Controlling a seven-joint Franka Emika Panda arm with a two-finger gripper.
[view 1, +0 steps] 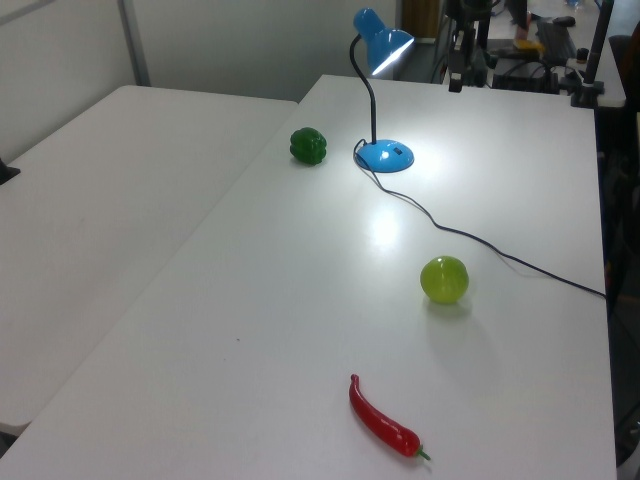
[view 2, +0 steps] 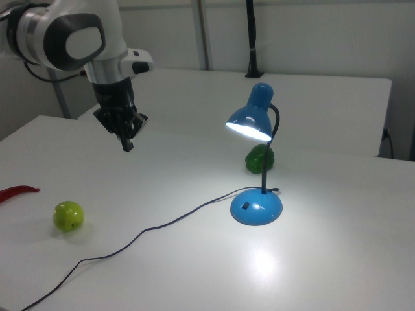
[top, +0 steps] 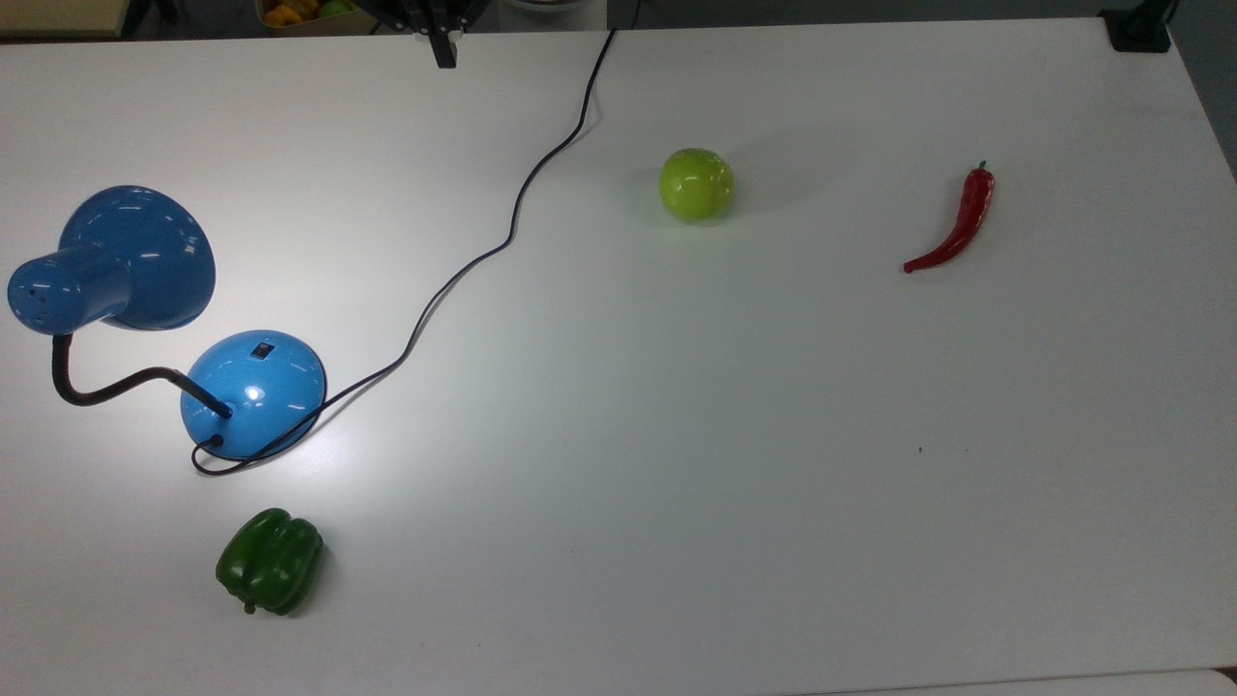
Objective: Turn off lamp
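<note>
The blue lamp (top: 253, 391) stands at the top view's left, its dome base carrying a small black switch (top: 259, 350). Its cone shade (view 2: 249, 123) glows, and a bright patch lies on the table in front of the base (view 2: 257, 207). A black cord (top: 464, 266) snakes from the base to the table's far edge. My gripper (view 2: 128, 144) hangs in the air with its fingers together and nothing held. In the right view it is well to the left of the lamp; in the top view my gripper (top: 445, 53) sits at the upper edge.
On the white table (top: 676, 464) lie a green apple (top: 696, 184) near the middle, a red chili (top: 957, 227) at the top view's right, and a green bell pepper (top: 270, 561) beside the lamp base. A second table (view 1: 90, 220) adjoins at the left view's left.
</note>
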